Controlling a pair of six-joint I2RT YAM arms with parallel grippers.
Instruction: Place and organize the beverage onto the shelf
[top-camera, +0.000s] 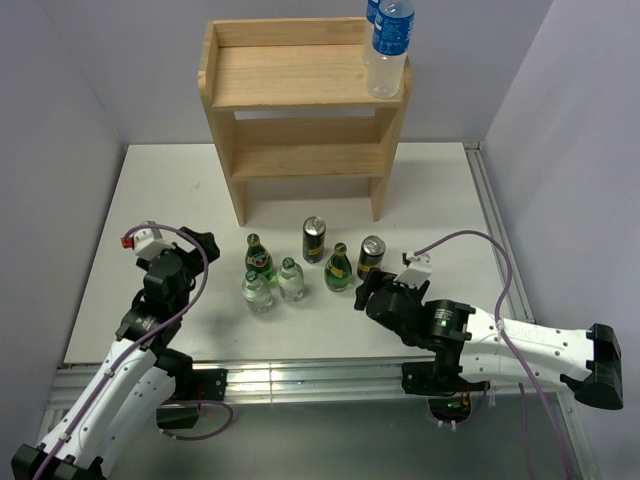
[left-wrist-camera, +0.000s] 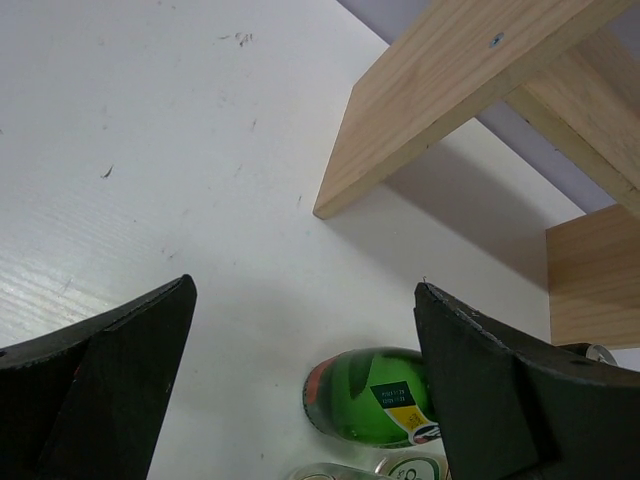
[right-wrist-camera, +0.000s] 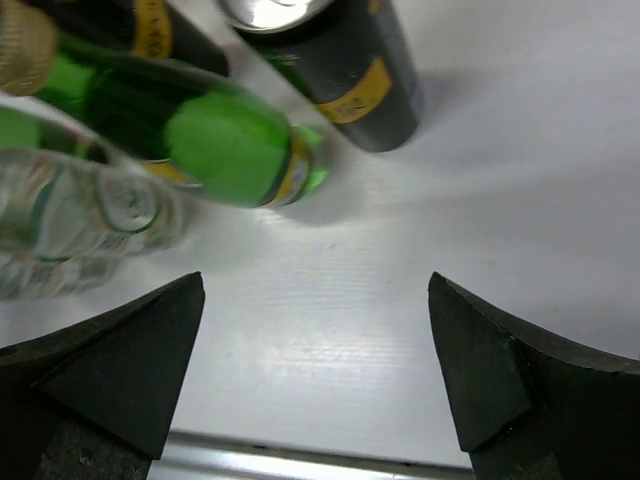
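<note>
The pale wooden shelf (top-camera: 300, 100) stands at the back of the table. Two blue-labelled water bottles (top-camera: 390, 45) stand at the right end of its rimmed upper board. On the table in front stand two green bottles (top-camera: 258, 260) (top-camera: 339, 268), two clear bottles (top-camera: 291, 280) and two dark cans (top-camera: 314, 240) (top-camera: 371, 257). My left gripper (top-camera: 203, 243) is open and empty, left of the group; its wrist view (left-wrist-camera: 302, 288) shows a green bottle (left-wrist-camera: 375, 395). My right gripper (top-camera: 362, 292) is open and empty, just right of the group (right-wrist-camera: 315, 280), near a green bottle (right-wrist-camera: 200, 130) and a can (right-wrist-camera: 340, 70).
The shelf's lower board (top-camera: 305, 160) holds nothing. The shelf side panel (left-wrist-camera: 450, 100) is ahead of the left gripper. A metal rail (top-camera: 300, 375) runs along the table's near edge. Grey walls close in both sides.
</note>
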